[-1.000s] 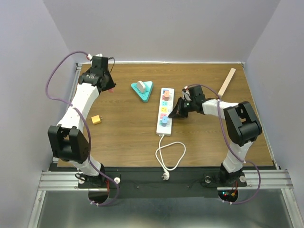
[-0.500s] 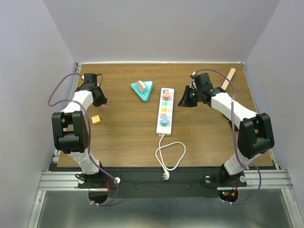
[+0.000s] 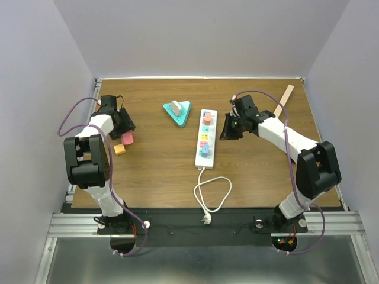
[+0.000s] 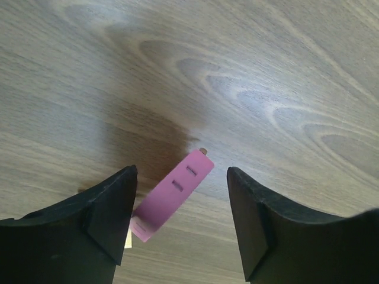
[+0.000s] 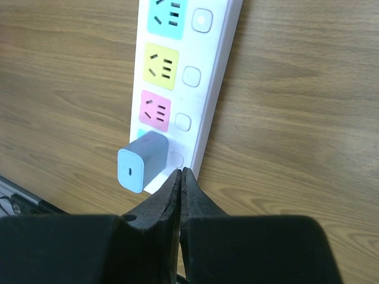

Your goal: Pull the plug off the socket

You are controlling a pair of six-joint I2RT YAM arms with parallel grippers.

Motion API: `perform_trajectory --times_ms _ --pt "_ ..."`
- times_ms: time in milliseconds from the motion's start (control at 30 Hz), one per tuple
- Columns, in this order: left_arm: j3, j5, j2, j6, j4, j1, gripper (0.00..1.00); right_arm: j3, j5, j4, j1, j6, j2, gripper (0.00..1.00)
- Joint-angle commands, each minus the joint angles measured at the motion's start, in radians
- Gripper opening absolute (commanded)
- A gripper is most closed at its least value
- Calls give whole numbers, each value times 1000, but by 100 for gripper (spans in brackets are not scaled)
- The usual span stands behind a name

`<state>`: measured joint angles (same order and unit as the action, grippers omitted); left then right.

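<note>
wooden stick point(image 3: 283, 102) in the far right corner, teal triangle point(image 3: 182, 118) near the far edge, yellow plug point(image 3: 120, 149) by the left edge, pink plug point(image 4: 173, 194) flat under the wide-apart left gripper point(image 4: 180, 177), blue plug point(image 5: 142, 161) in the power strip point(image 5: 204, 83)'s near end, right gripper point(image 5: 179, 177) pinched shut, empty, just beside it

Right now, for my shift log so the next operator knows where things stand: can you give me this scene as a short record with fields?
power strip: white, mid-table, cord coiled toward the near edge
blue plug: seated in the socket at the strip's cord end
right pincer: shut, empty, tips beside the blue plug
left pincer: open, gripping nothing
pink plug: loose, below the left pincer
yellow plug: loose on the table by the pink plug
task state: blue plug not yet pulled
</note>
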<state>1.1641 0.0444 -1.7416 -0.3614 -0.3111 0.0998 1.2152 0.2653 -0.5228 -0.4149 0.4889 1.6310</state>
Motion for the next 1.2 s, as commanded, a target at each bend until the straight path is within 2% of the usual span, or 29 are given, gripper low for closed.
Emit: perform_trajectory --times_ms 0,33,100,167,300,433,500,633,733,900,967,1000,1067,1100,1167 --pt "26 -6 68 -14 -43 -3 75 55 -52 -8 -10 -4 9 6" --pt "32 -5 86 -14 -54 -27 75 58 -64 -6 -12 2 18 6" --pt "49 -11 146 -20 -74 -78 90 73 -68 12 -10 16 61 0" --pt "68 -27 174 -33 -104 -188 98 81 -25 46 -9 22 95 0" --pt "123 -31 194 -105 -135 -351 98 102 150 200 -5 88 196 0" --pt "170 -37 166 -126 -148 -498 98 118 241 300 -1 151 269 0" --pt "198 -113 143 -136 -189 -546 98 127 259 328 -1 163 296 0" --pt "226 -129 85 -142 -203 -618 97 121 261 345 1 177 332 0" --pt "259 -127 65 -132 -204 -673 91 98 250 357 5 183 337 0" --pt "260 -161 34 -131 -210 -697 91 70 261 374 7 185 337 0" --pt "209 -218 22 -134 -174 -672 86 55 265 376 7 186 328 1" --pt "177 -201 10 -133 -158 -629 72 50 265 379 8 185 320 0" --pt "164 -189 -5 -125 -132 -588 50 37 267 379 7 180 311 0" --pt "163 -189 -13 -119 -122 -559 29 32 268 380 7 178 306 0" --pt "161 -179 -30 -97 -82 -539 14 18 265 379 7 172 297 0"
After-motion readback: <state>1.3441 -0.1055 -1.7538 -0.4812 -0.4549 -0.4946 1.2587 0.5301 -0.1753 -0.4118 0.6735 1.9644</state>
